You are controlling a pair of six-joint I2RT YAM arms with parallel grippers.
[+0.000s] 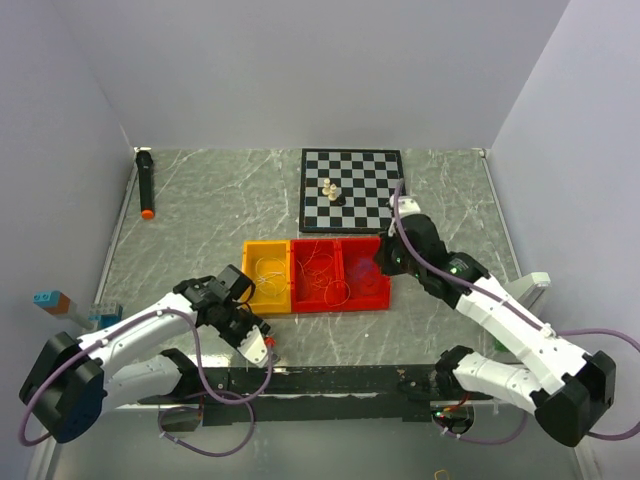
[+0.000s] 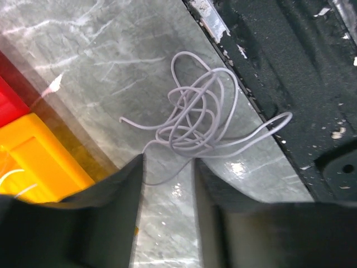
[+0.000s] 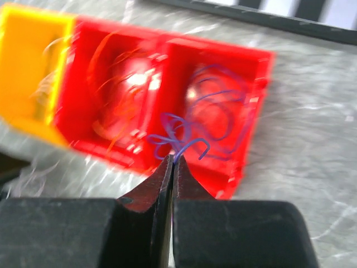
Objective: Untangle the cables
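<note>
Cables: a pale lilac wire lies in a loose tangle on the table, just beside the black strip at the near edge. One loop overlaps that strip. The left claw hovers over the tail end of this tangle. Its fingers stand apart and clamp nothing.

A purple wire is pinched at the tips of the right claw, which is closed on it above the right end of the red bin. More purple loops lie in the right compartment of that bin. It cannot be told whether they join the held strand. An orange wire lies in the left compartment. A whitish wire lies in the yellow bin, which touches the red bin on its left.

Beyond the bins, a chessboard carries a few chess pieces. A black marker lies at the far left of the table.
</note>
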